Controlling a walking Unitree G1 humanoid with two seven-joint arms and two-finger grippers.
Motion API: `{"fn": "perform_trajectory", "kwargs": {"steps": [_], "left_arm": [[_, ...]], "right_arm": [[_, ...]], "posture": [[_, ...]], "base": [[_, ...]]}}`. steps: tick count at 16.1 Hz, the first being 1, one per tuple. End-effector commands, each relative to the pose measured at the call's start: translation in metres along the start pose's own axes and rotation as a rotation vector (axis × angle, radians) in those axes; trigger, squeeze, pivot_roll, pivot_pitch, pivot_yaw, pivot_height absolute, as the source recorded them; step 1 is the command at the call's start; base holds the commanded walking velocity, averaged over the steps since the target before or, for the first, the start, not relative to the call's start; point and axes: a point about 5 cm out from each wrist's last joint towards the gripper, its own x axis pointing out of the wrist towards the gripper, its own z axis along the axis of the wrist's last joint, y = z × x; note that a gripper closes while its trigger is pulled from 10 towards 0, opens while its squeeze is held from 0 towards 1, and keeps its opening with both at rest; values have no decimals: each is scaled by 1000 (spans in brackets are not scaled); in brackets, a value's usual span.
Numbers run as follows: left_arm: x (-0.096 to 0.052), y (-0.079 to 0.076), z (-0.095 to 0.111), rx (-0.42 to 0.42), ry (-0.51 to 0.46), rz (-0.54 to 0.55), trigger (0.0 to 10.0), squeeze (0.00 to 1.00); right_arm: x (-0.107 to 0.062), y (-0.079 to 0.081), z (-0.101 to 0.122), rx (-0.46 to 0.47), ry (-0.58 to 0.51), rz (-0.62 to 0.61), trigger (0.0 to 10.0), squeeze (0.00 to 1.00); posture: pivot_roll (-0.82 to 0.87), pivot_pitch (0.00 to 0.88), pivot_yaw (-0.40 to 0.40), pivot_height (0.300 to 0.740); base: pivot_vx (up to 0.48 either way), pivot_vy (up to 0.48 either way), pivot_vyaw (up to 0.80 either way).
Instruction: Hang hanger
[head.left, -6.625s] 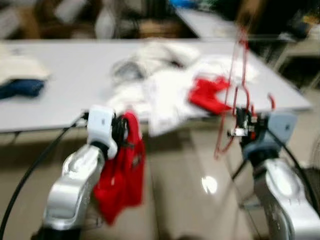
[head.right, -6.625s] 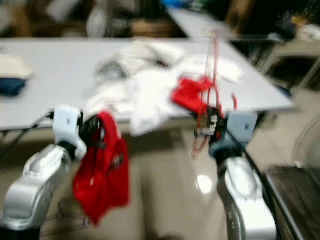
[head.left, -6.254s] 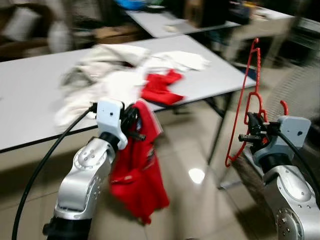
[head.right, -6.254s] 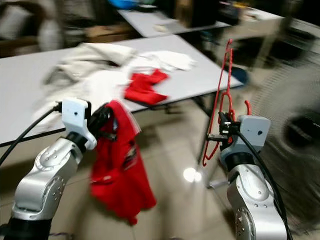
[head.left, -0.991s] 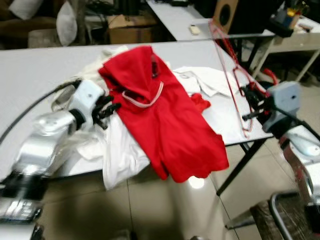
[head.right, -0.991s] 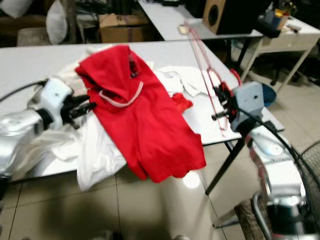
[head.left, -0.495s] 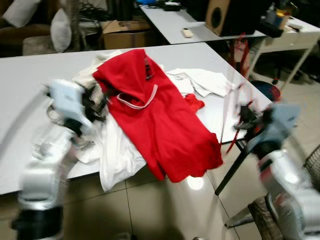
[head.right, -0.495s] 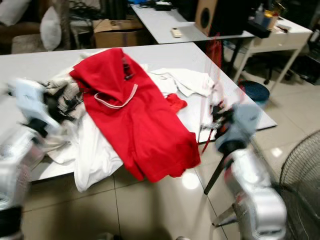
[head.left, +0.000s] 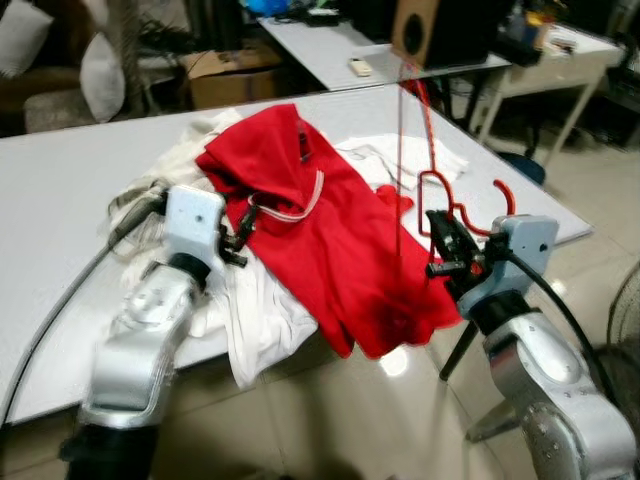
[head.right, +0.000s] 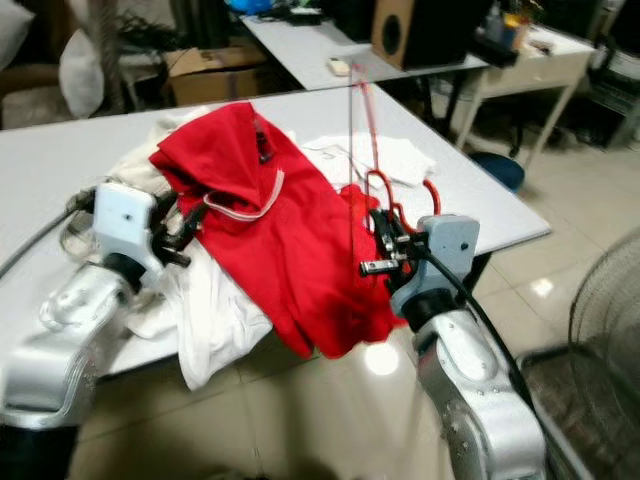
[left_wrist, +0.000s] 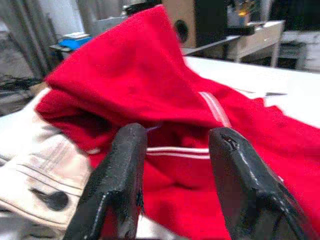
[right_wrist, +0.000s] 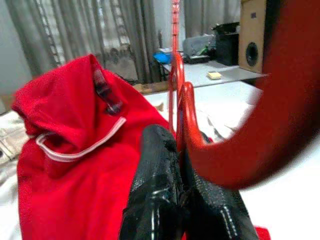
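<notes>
Hanger in my right gripper, red shirt on the bench: I judge I'm about to dress the hanger.

My right gripper (head.left: 452, 255) has its fingers pinched tight on the red hanger (head.right: 372, 150), which stands upright over the bench (head.left: 60, 190) edge, just beside the red shirt (head.left: 330, 230). My left gripper (left_wrist: 172, 185) sits at the shirt's collar, fingers spread with nothing between them, the white trim just ahead. The shirt lies on a pile of white clothes (head.left: 250, 315) and droops off the bench edge. Next, I think, I must lift the collar open with the left and feed a hanger arm inside. I see no rail to hang it on. A cardboard box (head.left: 230, 70) sits behind; its contents I can't make out.
</notes>
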Motion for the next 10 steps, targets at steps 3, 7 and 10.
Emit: {"fn": "perform_trajectory", "kwargs": {"steps": [3, 7, 10], "left_arm": [[-4, 9, -5, 16, 31, 45, 10000, 0], [-9, 9, -9, 11, 40, 66, 10000, 0], [-11, 9, -10, 8, 42, 80, 10000, 0]], "right_arm": [[-4, 9, -2, 78, -8, 48, 10000, 0], [-8, 6, -7, 48, 12, 40, 10000, 0], [-9, 5, -7, 53, 1, 46, 10000, 0]], "posture": [[-121, 0, 39, 740], [-117, 0, 31, 740], [-115, 0, 18, 740]], "base": [[0, 368, 0], [0, 364, 0], [0, 363, 0]]}}
